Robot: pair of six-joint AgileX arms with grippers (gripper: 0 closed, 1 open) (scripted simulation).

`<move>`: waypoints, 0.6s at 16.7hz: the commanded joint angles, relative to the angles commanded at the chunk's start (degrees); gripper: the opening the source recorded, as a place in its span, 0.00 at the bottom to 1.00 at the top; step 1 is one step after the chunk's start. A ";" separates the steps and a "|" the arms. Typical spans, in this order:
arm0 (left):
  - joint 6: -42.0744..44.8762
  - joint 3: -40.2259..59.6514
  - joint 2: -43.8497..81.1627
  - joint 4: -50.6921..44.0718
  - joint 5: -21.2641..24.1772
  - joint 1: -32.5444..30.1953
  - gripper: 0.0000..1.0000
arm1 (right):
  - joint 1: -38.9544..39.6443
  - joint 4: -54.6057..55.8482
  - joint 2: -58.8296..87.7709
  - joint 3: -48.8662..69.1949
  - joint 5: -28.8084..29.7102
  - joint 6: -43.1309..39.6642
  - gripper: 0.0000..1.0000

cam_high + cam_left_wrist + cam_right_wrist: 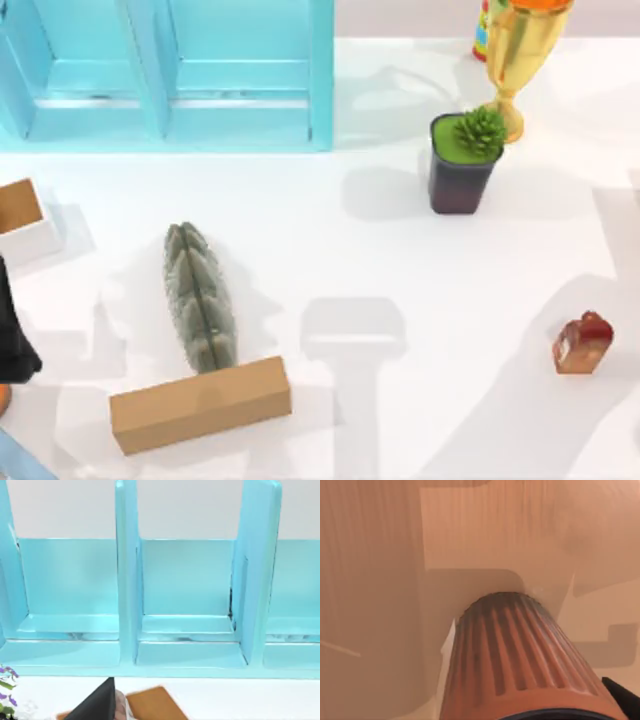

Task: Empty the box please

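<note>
The small white box [22,212] is sitting at the far left edge of the table [330,250], just in front of the blue shelf [170,70]. The part of its brown inside that I can see is looking bare, but the rest is cut off, so I am guessing the job is partly done or close to done. A long ribbed green thing [200,298] is lying out on the table near the middle, touching a brown block [200,404]. It may be something that belongs to the box.

The left gripper [99,704] is hanging right beside the box, facing the shelf. I cannot tell if it is open or closed.

The right gripper [621,699] is sitting very close to a ribbed thing [520,655]. I cannot tell if it is gripping it or only hovering beside it.
</note>
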 joint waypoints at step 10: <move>0.00 0.00 0.00 0.00 0.00 0.00 1.00 | -0.20 -6.58 0.22 6.40 -0.12 -0.07 0.00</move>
